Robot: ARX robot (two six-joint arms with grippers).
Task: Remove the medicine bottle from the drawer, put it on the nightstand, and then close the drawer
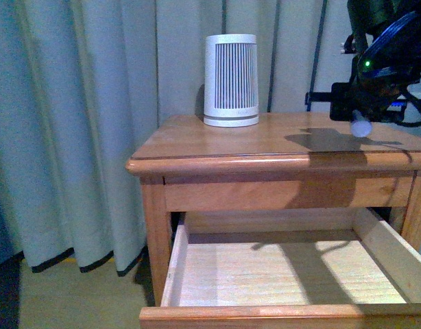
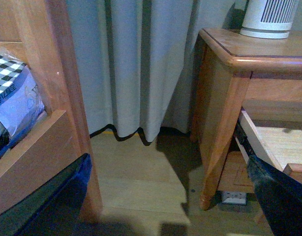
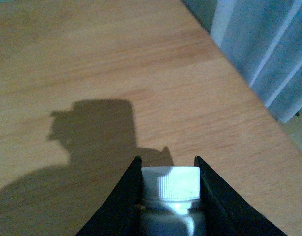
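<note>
At 6 o'clock in the front view, nearest the robot, the drawer (image 1: 286,274) stands pulled out, its pale floor bare as far as shows. Beyond it lies the glossy top of the nightstand (image 1: 251,140). At 2 o'clock the right gripper (image 1: 360,120) hangs over that top with the medicine bottle (image 1: 361,128), which seems just clear of the wood. Farthest back, near 12 o'clock, a ribbed white device (image 1: 230,80) stands before the curtain (image 1: 94,123).

The bottle looks small and light. If it is let go tilted or too high, it could topple, roll off the nearby 3 o'clock edge and drop to the floor or into the open drawer.

The right wrist view shows the right fingers (image 3: 124,196) clenched on both sides of the bottle, just under its ridged cap. The left gripper (image 2: 168,164) waits low beside the nightstand, its fingers (image 2: 67,206) spread wide and holding nothing.
</note>
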